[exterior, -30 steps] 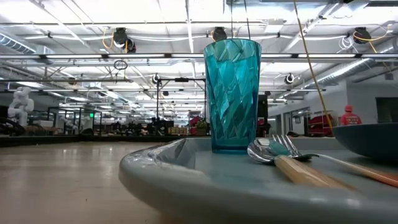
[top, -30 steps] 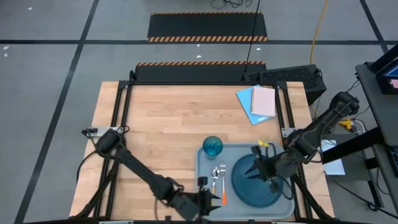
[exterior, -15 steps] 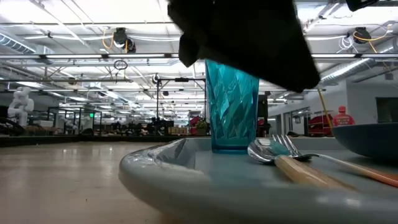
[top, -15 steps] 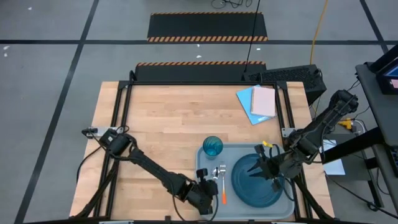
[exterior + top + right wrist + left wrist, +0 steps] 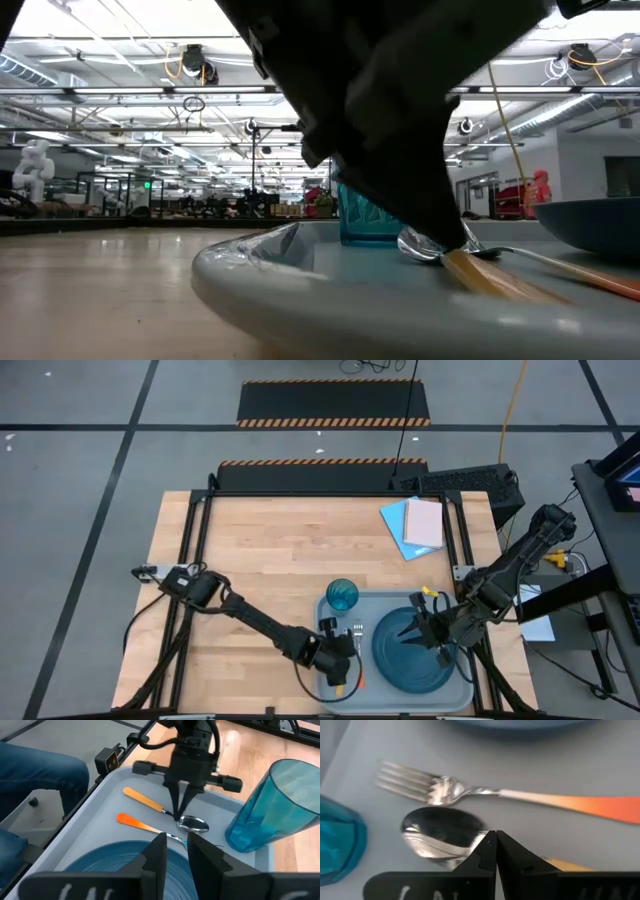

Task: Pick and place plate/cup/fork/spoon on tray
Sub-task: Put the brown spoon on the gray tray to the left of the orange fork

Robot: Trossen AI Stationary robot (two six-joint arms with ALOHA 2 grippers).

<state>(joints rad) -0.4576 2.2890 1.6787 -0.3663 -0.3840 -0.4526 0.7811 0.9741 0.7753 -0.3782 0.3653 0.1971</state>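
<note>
The pale grey-blue tray [image 5: 392, 603] lies at the table's near right. On it rest the teal plate [image 5: 420, 660], the teal cup [image 5: 342, 596] standing upright, the fork [image 5: 490, 792] and the spoon [image 5: 440, 835], which lie side by side left of the plate. My left gripper [image 5: 178, 818] is shut, pointing down at the spoon; it hides most of the spoon in the high view [image 5: 338, 660]. My right gripper [image 5: 177, 842] hovers open and empty above the plate [image 5: 115, 865]. My left gripper comes from above, pointing down, with its shut fingertips [image 5: 490, 845] at the spoon's neck [image 5: 175, 815], between the bowl and the yellow handle. The fingers stand in line with the spoon, not across it. The spoon lies flat on the tray. Whether the tips press on it, I cannot tell.
Blue and pink flat sheets [image 5: 417, 525] lie at the far right of the table. Bare wood [image 5: 260, 550] spreads to the left of and beyond the tray. A person's leg in jeans [image 5: 35, 775] shows beside the table's edge.
My left gripper has gone from the table's near edge toward the far edge, in over the tray, and down onto the spoon beside the fork. In the low view it now covers most of the cup.
</note>
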